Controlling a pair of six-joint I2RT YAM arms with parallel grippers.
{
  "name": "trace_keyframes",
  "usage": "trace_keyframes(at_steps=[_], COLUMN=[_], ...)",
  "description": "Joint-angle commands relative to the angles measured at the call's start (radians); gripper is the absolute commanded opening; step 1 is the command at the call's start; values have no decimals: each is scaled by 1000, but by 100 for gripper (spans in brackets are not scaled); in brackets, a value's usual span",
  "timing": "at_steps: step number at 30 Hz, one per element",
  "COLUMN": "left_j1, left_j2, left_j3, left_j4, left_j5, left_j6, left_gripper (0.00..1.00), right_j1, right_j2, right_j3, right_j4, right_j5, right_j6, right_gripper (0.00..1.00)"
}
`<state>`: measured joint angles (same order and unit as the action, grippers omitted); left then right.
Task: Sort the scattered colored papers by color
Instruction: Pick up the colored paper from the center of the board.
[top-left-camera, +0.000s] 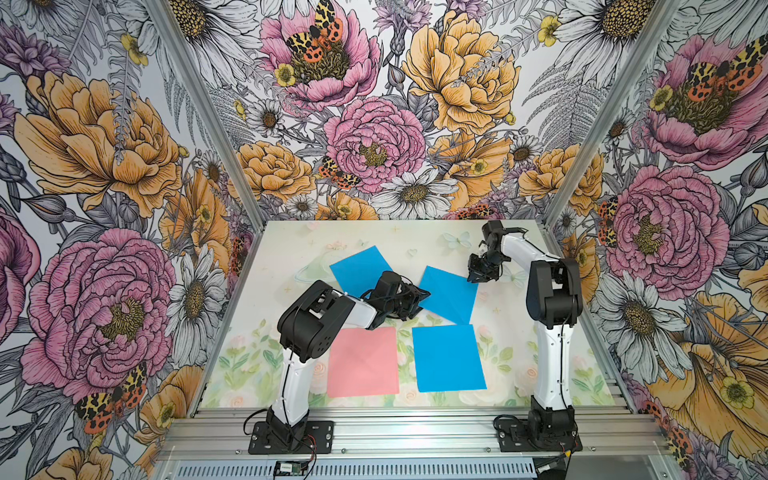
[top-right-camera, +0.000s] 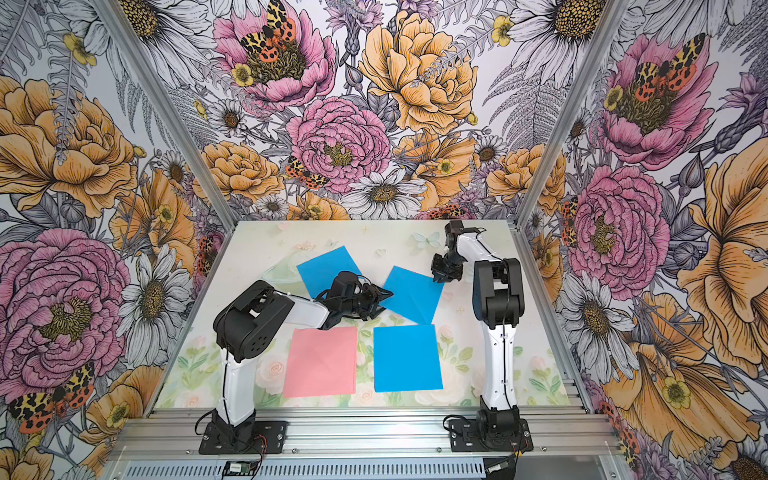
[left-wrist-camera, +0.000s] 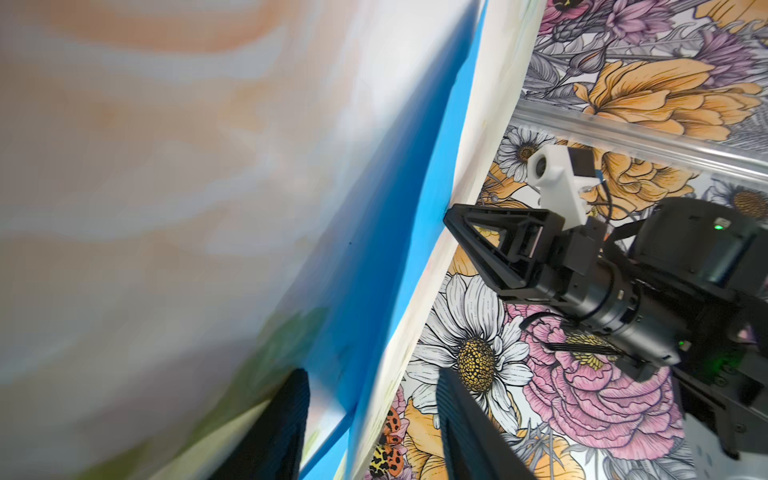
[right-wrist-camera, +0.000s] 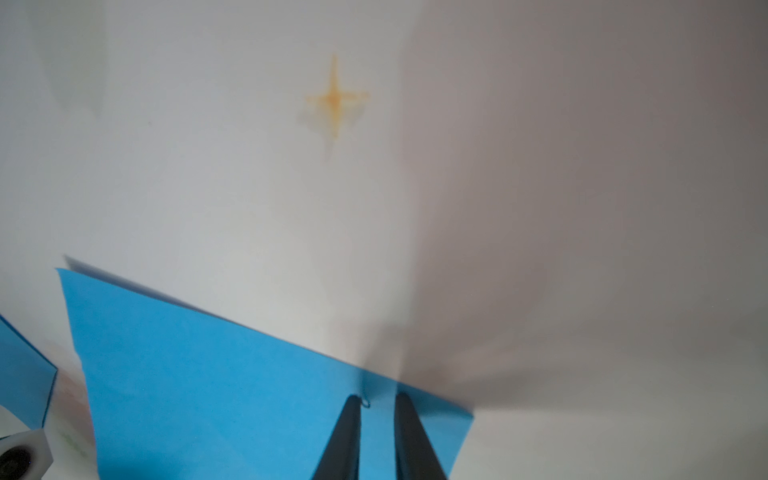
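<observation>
- Left wrist view: left gripper (left-wrist-camera: 371, 374) parted, astride nine o'clock edge of blue paper (left-wrist-camera: 374, 291).
- Right gripper (right-wrist-camera: 376, 397) narrowly parted over same paper's two o'clock corner.

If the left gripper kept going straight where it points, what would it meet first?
Probably the middle blue paper: the left gripper points sideways at its nearest corner, which seems to sit between the open jaws. Height is unclear.

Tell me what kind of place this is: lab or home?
Probably a robot test cell, not a home: two arms bolted to an aluminium rail, aluminium posts framing floral-print walls, colored papers laid out on the tabletop.
</observation>
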<state>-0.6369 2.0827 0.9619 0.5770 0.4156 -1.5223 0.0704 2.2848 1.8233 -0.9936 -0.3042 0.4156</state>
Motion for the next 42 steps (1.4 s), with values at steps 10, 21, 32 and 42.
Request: trace_keyframes(at_steps=[10,21,32,42], left_j1=[-10,-1,14,-92], left_j2=[82,95,358,304], left_j3=[11,375,1023,966], left_j4=[-57,-627,-792,-747], left_j5=[-13,-46,-46,277], left_j6=[12,400,528,396], left_gripper=[41,0,0,0], right_j1=[3,11,11,-44], right_j2=[19,-15,-265,-590], right_j3=[-33,29,44,-139], right_j4=[-16,-4,-4,-9], right_j5=[-6,21,93,184], right_j6=[-40,-86,-101,-63], right_gripper=[19,21,96,99])
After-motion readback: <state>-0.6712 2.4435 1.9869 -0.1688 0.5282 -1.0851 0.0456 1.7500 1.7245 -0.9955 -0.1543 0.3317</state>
